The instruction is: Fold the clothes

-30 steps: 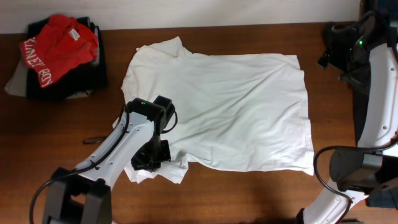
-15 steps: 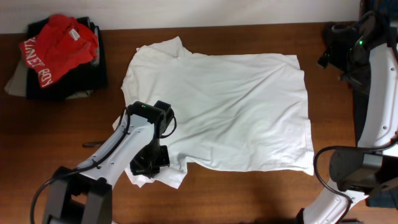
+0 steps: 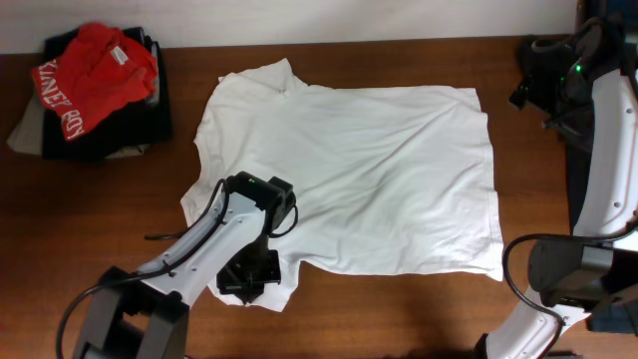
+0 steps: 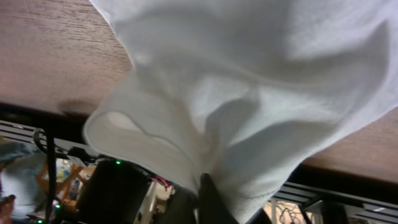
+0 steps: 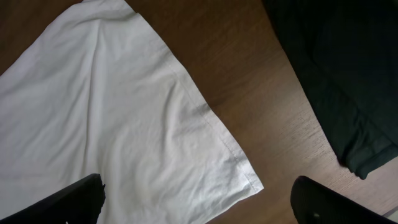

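Overhead: white T-shirt (image 3: 379, 179) lies spread flat mid-table (image 3: 528, 179), plain side up, collar end toward the left, hem toward the right, a few soft creases across the body. Left gripper (image 3: 248, 275) sits low over the near-left sleeve (image 3: 287, 279) close to the front table edge; the sleeve is bunched under and beside it. Jaw tips are visible from above. A loop of the arm's own thin cable (image 3: 159, 237) sticks out left of that arm. Red shirt (image 3: 90, 75) with white lettering is on top of a dark pile (image 3: 150, 115) at the far-left corner, well apart from the T-shirt. Right arm (image 3: 608, 130) stands at the right edge, off the cloth. Left wrist: white cloth fills most of the view, raised in a loose fold with an open sleeve mouth at left, wood showing at top left and at right. The cloth gathers down into one dark finger (image 4: 208, 199) at bottom centre; the jaws look closed on the sleeve fabric, second finger not visible. Right wrist: right gripper (image 5: 199, 202) hangs above the table, jaws wide apart and holding nothing, with dark fingertips (image 5: 81, 193) at the two bottom corners. Below it a T-shirt corner lies flat on the wood, a stitched edge running diagonally. A dark cloth (image 5: 336, 81) is at upper right, apart from the T-shirt.
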Controlling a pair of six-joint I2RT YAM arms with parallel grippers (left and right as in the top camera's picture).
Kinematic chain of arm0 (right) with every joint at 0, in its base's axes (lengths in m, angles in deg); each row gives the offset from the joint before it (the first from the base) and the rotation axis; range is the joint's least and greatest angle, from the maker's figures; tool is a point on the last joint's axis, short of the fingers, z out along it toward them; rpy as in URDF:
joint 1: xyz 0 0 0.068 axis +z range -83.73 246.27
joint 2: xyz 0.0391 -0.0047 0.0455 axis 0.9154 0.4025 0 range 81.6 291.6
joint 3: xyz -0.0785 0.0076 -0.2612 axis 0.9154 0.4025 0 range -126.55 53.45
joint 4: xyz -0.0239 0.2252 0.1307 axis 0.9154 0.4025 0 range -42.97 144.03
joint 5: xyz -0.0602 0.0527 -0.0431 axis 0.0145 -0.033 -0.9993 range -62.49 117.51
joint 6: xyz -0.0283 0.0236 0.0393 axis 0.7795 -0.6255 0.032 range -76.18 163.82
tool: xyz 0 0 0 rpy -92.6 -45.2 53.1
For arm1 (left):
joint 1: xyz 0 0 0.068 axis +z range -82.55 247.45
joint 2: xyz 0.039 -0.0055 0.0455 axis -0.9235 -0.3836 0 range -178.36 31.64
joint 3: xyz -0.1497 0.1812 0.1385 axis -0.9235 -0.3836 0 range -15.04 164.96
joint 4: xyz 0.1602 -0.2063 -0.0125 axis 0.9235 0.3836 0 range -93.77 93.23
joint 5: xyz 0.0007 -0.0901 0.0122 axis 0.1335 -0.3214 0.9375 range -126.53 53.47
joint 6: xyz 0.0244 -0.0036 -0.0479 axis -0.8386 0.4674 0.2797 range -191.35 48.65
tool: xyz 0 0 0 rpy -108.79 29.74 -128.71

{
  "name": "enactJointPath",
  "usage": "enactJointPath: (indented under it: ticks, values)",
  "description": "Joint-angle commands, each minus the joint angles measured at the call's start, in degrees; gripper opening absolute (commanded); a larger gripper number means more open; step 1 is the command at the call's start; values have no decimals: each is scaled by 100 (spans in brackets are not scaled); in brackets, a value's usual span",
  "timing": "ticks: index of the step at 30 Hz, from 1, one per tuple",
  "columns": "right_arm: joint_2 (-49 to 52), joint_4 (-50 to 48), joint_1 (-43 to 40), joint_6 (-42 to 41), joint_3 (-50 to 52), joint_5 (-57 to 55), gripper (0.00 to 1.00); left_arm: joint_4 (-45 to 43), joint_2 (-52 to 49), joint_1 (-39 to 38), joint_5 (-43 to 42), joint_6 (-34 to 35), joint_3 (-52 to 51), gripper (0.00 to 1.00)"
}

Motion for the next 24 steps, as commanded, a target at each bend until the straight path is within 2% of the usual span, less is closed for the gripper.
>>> enactJointPath:
  ticks: [1, 2, 10, 12, 14, 16, 17, 18, 19, 24]
  values:
    - [-142, 28, -17, -33, -85, -111, 99, 42, 96, -11, 85, 17, -48, 60]
    - [-142, 28, -17, -35, -85, -111, 99, 44, 96, -11, 168, 11, -48, 99]
    - [-142, 28, -17, -35, -85, -111, 99, -330, 96, 229, 717, -31, 330, 97]
    - [-142, 28, -17, -35, -85, -111, 99, -476, 96, 413, 909, -33, 501, 89]
    - [-142, 28, -17, -35, -85, -111, 99, -890, 96, 671, 1025, -264, 544, 53]
    - [-142, 28, -17, -35, -85, -111, 99, -1244, 72, 920, 1023, -380, 540, 26]
    - [-142, 28, -17, -33, -85, -111, 99, -1405, 55, 1097, 1023, -380, 540, 8]
    - [-142, 28, -17, -35, -85, -111, 99, -1482, 48, 1196, 1019, -380, 540, 2]
    - [-142, 28, -17, -35, -85, -111, 99, -1580, 31, 1329, 1001, -380, 540, 1]
    - [-142, 28, -17, -35, -85, -111, 98, -1923, -173, 1838, 1054, -538, 533, 1]
